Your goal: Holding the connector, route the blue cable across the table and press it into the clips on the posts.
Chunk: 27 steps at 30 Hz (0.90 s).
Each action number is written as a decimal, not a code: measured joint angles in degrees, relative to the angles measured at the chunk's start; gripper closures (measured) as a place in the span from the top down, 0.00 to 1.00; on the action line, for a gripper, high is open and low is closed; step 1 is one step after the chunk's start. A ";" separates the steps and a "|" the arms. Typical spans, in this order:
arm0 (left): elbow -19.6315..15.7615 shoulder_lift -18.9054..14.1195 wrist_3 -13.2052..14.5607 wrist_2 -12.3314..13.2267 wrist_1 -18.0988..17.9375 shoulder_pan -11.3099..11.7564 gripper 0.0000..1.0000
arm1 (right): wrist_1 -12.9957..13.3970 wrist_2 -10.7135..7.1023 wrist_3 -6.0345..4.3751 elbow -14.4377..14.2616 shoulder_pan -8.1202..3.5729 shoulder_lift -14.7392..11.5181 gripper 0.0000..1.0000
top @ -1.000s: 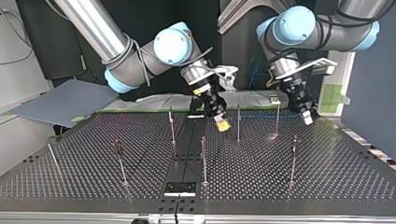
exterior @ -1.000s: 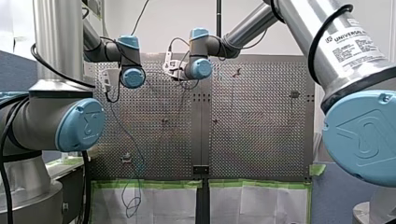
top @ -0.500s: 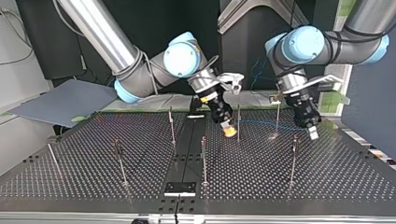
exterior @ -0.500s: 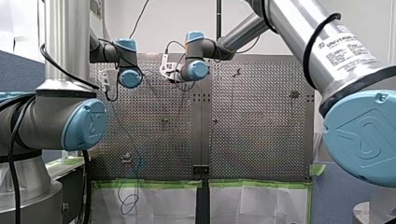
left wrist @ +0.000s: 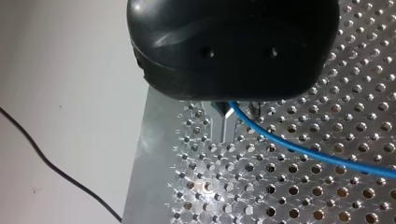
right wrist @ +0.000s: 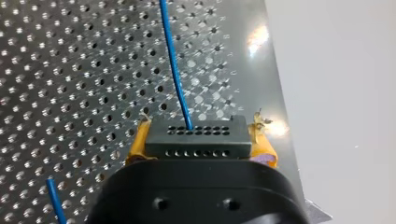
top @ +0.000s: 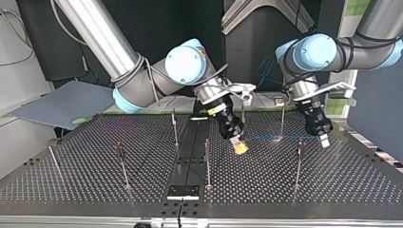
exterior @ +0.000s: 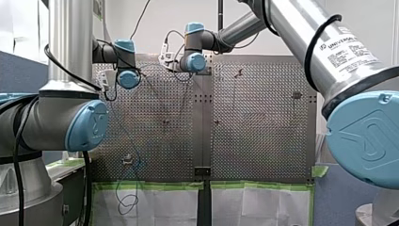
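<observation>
1. Perforated table [top: 95, 180]: the blue cable [top: 261, 138] stretches low over it between your grippers, near the middle posts [top: 207, 161].
2. Your right gripper [right wrist: 201, 140] has its yellow pads [right wrist: 137, 142] pinching the connector [right wrist: 194, 133].
3. Cable exits under your left gripper [left wrist: 233, 108]; can't tell if it's clamped.

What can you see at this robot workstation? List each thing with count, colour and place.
perforated table: one, metal, under everything.
posts: about seven, thin metal, upright across the table.
connector: one, black, between yellow pads.
blue cable: one, blue, leaving the connector, strung above the table.
board: one, grey, beyond the table at the top view's left.
tape: strips, green, along the table's edge in the front view.
my right gripper: one, yellow-padded, shut on the connector.
my left gripper: one, black, metal fingers shut on the blue cable.
</observation>
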<state>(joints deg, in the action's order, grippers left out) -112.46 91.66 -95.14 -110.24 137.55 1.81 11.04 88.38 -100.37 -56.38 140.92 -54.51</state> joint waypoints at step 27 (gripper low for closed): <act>8.31 10.38 -1.95 8.82 -3.43 4.58 0.00 | -1.72 0.31 -0.20 9.98 -0.50 7.10 0.00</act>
<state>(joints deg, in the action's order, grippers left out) -104.15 102.05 -97.10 -101.42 134.12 6.38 9.31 88.69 -100.56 -46.39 140.42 -47.41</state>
